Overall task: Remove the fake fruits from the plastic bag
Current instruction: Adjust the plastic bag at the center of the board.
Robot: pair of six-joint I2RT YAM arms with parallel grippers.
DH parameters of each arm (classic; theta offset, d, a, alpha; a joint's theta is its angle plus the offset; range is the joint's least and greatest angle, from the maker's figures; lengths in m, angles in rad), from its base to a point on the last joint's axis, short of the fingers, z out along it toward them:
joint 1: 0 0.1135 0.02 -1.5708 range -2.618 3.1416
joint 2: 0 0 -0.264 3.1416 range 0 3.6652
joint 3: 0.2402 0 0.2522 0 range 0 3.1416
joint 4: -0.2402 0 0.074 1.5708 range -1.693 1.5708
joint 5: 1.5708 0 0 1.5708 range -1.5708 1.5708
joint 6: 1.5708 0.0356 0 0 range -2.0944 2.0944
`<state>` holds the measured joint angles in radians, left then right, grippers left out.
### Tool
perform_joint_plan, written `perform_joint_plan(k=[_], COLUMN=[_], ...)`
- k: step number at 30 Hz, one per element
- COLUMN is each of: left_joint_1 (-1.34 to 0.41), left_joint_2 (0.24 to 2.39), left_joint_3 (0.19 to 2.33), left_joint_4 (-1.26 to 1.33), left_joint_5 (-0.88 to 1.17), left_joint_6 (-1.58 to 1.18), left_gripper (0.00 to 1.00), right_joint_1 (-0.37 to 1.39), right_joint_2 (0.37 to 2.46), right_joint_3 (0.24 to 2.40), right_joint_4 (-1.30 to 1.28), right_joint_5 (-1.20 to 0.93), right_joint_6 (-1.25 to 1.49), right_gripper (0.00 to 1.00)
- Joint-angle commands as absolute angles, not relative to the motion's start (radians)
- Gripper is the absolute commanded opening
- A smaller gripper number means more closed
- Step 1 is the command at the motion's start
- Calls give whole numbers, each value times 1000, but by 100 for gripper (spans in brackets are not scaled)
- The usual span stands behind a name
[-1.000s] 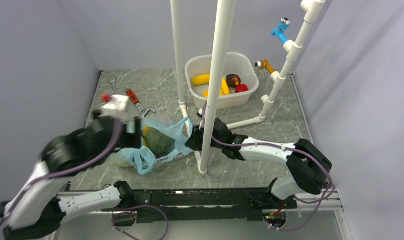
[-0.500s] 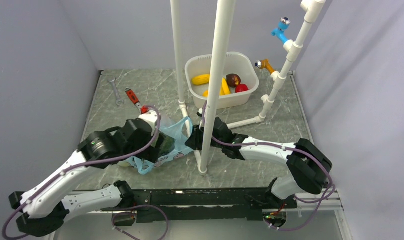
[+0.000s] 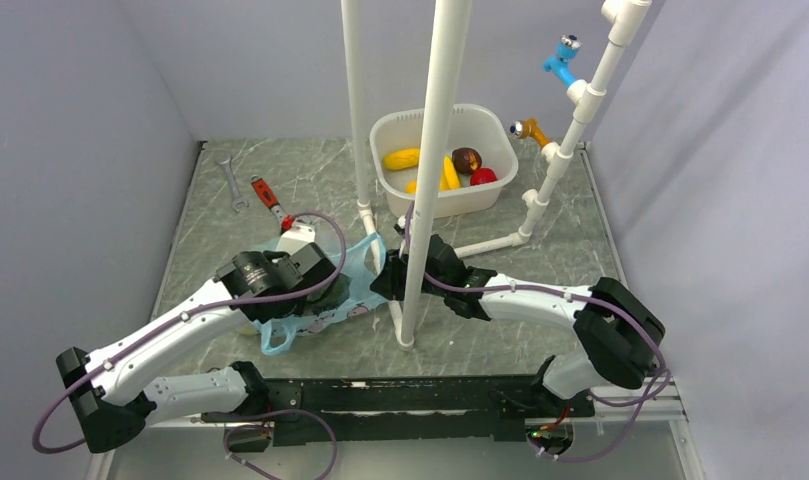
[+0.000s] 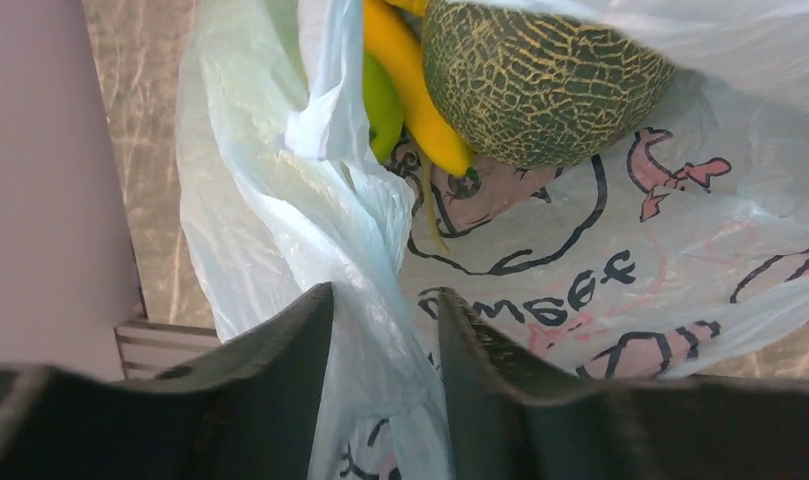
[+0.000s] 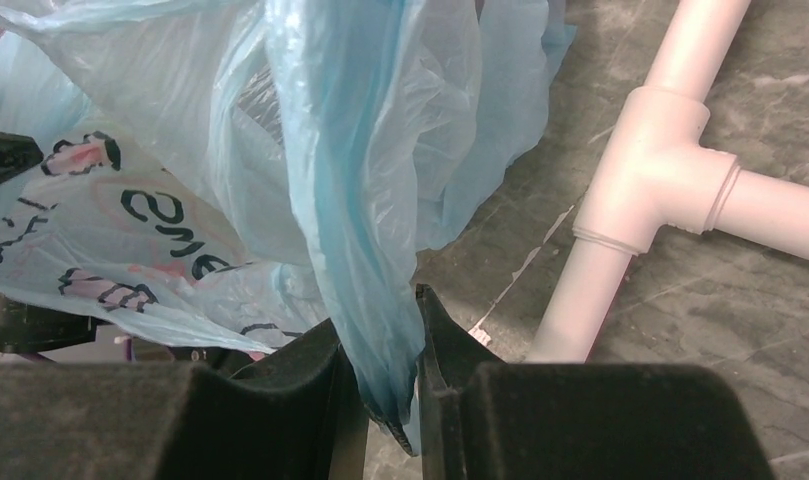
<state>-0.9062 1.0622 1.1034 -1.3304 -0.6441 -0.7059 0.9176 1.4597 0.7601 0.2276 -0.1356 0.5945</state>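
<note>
The light blue plastic bag (image 3: 352,292) lies on the table between both arms. In the left wrist view its mouth gapes, showing fake fruits inside: a netted green melon (image 4: 540,80), a yellow banana (image 4: 410,90) and a small green fruit (image 4: 382,105). My left gripper (image 4: 380,295) stands open over the bag (image 4: 580,260), with a loose fold of film between its jaws and a gap still showing. My right gripper (image 5: 377,310) is shut on a twisted handle of the bag (image 5: 360,150), held up just left of the pipe. From above, the left wrist (image 3: 280,272) hides part of the bag.
A tall white pipe (image 3: 420,200) stands right against the right gripper (image 3: 385,272), with its tee joint (image 5: 660,170) on the table. Behind it a white tub (image 3: 390,125) holds several fruits. A red-handled wrench (image 3: 268,195) and a silver wrench (image 3: 230,180) lie at the back left.
My left arm has swung in from the left and come down over the bag, and its jaws have narrowed round a fold. The right arm has not moved.
</note>
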Motion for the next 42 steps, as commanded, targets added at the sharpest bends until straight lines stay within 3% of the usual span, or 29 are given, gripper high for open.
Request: perform_joint_plan(k=[1,2,3,4,10,16,22,27,30,38,42], left_joint_1=[-898,-895,-893,-892,-891,-891,-893,-892,-892,-891,-892], left_joint_2=[1009,998,985,970,796,413,175,184,202,214,209], left_joint_3=[1091,1093,1099,1108,1149,957,766,728,725,674,662], left_joint_4=[-1351,-1357,-1378,-1401,-1386,-1004,-835,-864,-856,-788,-774], left_joint_5=[-634,-632,-647,-679,-867,-821,-728,-645,-615,-526,-522], left_joint_6=[-721,-716,-723,-738,-824,-827,-842,-859,-831,-754,-750], left_gripper=[39,30,8,0,0,0,0,0,0,0,0], right_joint_1=[907,907,906,907,907,907,905,896,875,820,819], right_joint_2=[1422,1425,1428,1431,1441,1489,1496,1382,1312,1200,1235], right_joint_3=[763,763,762,762,721,668,707,786,812,900,963], right_joint_4=[273,275,278,280,310,356,277,148,94,61,126], right_joint_5=[-117,-118,-120,-119,-81,-107,-149,-170,-191,-203,-326], right_joint_6=[594,596,597,598,610,593,576,535,523,532,477], right_gripper=[23,23,23,22,22,25,38,67,78,84,83])
